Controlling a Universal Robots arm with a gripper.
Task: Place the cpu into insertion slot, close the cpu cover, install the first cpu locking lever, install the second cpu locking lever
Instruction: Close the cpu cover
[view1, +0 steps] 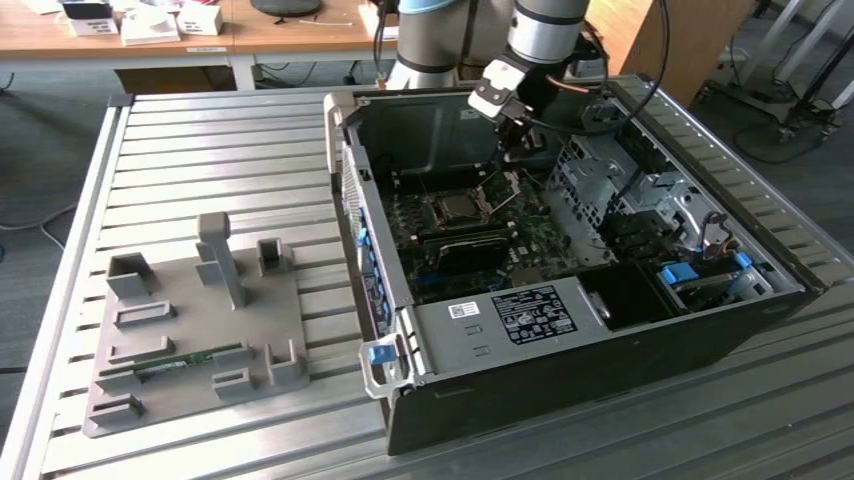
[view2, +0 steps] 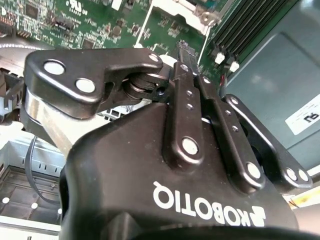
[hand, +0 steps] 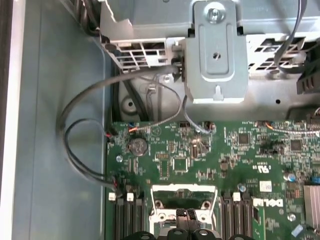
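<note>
In the exterior view the cpu (view1: 455, 208) shows its pale grey face, lying flat in the socket on the green board inside the open computer case (view1: 561, 400). The cpu cover (view1: 499, 186) stands tilted up at the socket's right side. My gripper (view1: 514, 152) hangs just above the raised cover. In both wrist views the gripper (view2: 182, 46) (hand: 186, 215) has its black fingers pressed together, their tips at the edge of the silvery cover frame (hand: 184, 192). I see nothing held between them.
A grey fixture plate (view1: 200, 330) with upright holders and a small green strip (view1: 174, 362) lies on the slatted table to the exterior view's left. Inside the case, a metal drive cage (view1: 601, 180), a bracket (hand: 216, 50), black cables (hand: 75, 135) and memory slots (hand: 127, 215) crowd the socket.
</note>
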